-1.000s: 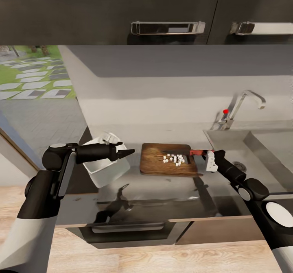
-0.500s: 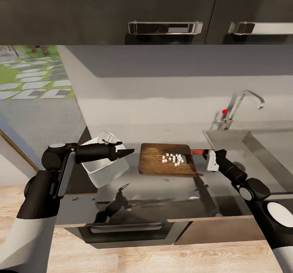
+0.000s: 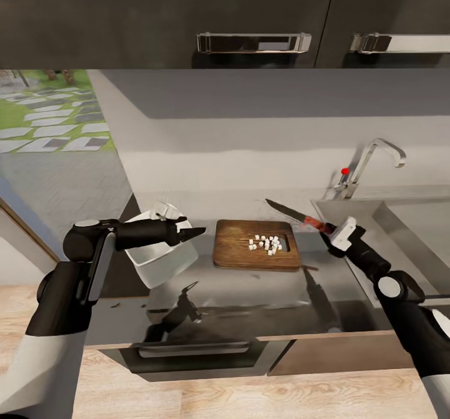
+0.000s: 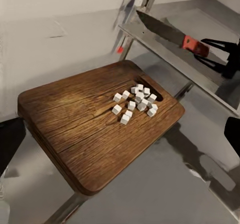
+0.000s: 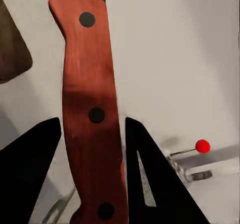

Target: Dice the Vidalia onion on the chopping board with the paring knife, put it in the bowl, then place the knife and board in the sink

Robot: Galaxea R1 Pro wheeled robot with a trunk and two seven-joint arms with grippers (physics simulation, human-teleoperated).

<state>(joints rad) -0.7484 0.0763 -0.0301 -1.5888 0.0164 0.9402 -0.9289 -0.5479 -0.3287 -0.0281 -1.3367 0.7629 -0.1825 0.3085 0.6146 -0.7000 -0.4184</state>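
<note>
Currently my right gripper (image 3: 326,230) is clamped on the red handle of the paring knife (image 3: 294,214), which is held clear of the desk (image 3: 250,294), blade angled up and away over the gap between the chopping board (image 3: 240,247) and the sink (image 3: 400,219). The right wrist view confirms the handle (image 5: 92,119) seated between both fingers. The diced onion (image 3: 267,244) lies as a small cluster of white cubes on the board, close to its slot handle on the sink side; in the left wrist view the cubes (image 4: 136,103) sit grouped and none appear to have rolled off.

My left gripper (image 3: 195,233) hovers over the white bowl (image 3: 159,258), which stands on the desk just beside the board's far end from the sink. Whether its fingers are parted or together I cannot tell from the head view.

Judgement on the step: dicing looks complete, and the dice are not yet in the bowl. The step in hand is therefore carrying the knife away from the board towards the sink, with the transfer of the dice still to come.

Next move, as I assess it: lower the knife into the basin first, then tip or scrape the board. The cubes are small and loose, so any board movement needs to be level and slow until it is over the bowl.
</note>
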